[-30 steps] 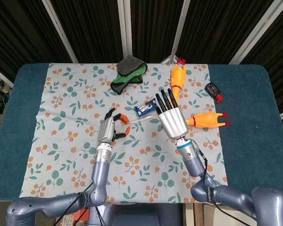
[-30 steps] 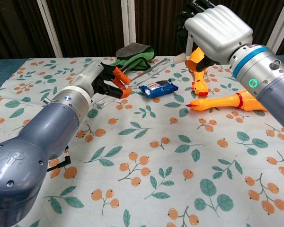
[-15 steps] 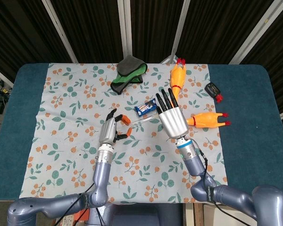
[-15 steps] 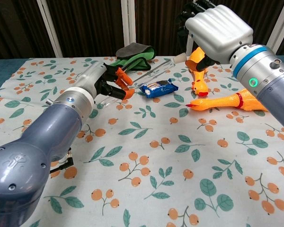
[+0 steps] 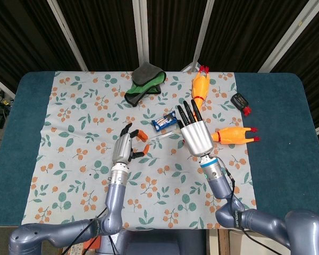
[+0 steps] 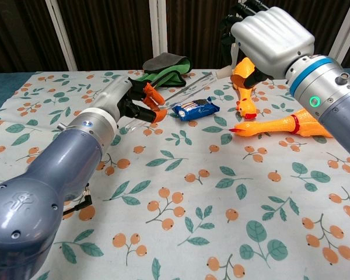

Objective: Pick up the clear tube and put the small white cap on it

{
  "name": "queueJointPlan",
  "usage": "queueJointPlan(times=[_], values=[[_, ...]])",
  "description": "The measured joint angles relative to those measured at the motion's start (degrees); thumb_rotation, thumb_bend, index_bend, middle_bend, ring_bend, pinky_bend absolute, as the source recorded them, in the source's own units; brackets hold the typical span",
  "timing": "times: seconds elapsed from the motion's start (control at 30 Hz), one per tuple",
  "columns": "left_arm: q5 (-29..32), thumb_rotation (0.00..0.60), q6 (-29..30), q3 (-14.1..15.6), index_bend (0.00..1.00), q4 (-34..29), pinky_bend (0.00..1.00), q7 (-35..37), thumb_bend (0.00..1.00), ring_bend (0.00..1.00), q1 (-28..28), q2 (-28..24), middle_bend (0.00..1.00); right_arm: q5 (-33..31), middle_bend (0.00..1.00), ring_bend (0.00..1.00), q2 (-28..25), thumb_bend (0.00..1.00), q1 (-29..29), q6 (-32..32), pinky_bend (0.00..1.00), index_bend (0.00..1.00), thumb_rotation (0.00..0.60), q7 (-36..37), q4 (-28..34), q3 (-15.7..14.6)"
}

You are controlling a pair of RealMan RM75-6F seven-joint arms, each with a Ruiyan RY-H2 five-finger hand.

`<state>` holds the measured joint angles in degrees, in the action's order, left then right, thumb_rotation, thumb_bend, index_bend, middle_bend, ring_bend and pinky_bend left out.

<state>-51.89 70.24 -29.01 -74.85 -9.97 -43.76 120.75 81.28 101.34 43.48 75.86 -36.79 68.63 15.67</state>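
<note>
The clear tube (image 5: pixel 162 135) hangs slanted above the floral cloth between my hands; in the chest view the tube (image 6: pixel 192 83) rises toward the right. My right hand (image 5: pixel 194 133) holds its right end by the thumb, the other fingers stretched straight; the right hand (image 6: pixel 271 38) shows its back in the chest view. My left hand (image 5: pixel 128 146), with orange fingertips, is curled around the tube near its lower end, and the left hand (image 6: pixel 131 99) is close to it in the chest view too. I cannot make out the small white cap in the left hand.
A blue packet (image 5: pixel 164 122) lies just behind the tube. A green and grey cloth (image 5: pixel 143 82) sits at the back. One orange rubber chicken lies right of my right hand, another just beyond its fingertips. A small black item (image 5: pixel 239 99) rests at the far right.
My left hand has moved a little to the right. The right hand and tube have shifted slightly right.
</note>
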Motion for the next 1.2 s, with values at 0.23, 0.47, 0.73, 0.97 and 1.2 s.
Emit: queueJointPlan(times=[0.23, 0.47, 0.73, 0.97, 1.2], values=[[-0.1, 0.600, 0.0, -0.2, 0.60, -0.1, 0.00, 0.0, 0.72, 0.05, 0.1, -0.1, 0.50, -0.1, 0.20, 0.03, -0.2, 0.43, 0.0, 0.0, 0.04, 0.62, 0.600, -0.2, 0.6, 0.0], [-0.1, 0.600, -0.2, -0.3, 0.60, 0.0, 0.00, 0.0, 0.72, 0.05, 0.0, 0.1, 0.50, 0.0, 0.20, 0.03, -0.2, 0.43, 0.0, 0.1, 0.04, 0.62, 0.600, -0.5, 1.3, 0.0], [-0.3, 0.600, -0.4, -0.7, 0.60, 0.3, 0.00, 0.1, 0.72, 0.07, -0.5, 0.4, 0.50, 0.0, 0.19, 0.03, 0.2, 0.43, 0.1, -0.2, 0.04, 0.62, 0.600, -0.7, 1.7, -0.3], [-0.5, 0.600, -0.7, -0.9, 0.60, 0.7, 0.00, 0.2, 0.72, 0.07, -0.9, 0.6, 0.51, 0.0, 0.20, 0.03, 0.5, 0.43, 0.1, -0.2, 0.04, 0.62, 0.600, -0.9, 1.8, -0.4], [-0.6, 0.600, -1.0, -0.9, 0.60, 1.0, 0.00, 0.5, 0.72, 0.07, -1.1, 0.8, 0.51, 0.1, 0.20, 0.03, 0.5, 0.43, 0.2, -0.2, 0.04, 0.62, 0.600, -1.1, 2.0, -0.4]])
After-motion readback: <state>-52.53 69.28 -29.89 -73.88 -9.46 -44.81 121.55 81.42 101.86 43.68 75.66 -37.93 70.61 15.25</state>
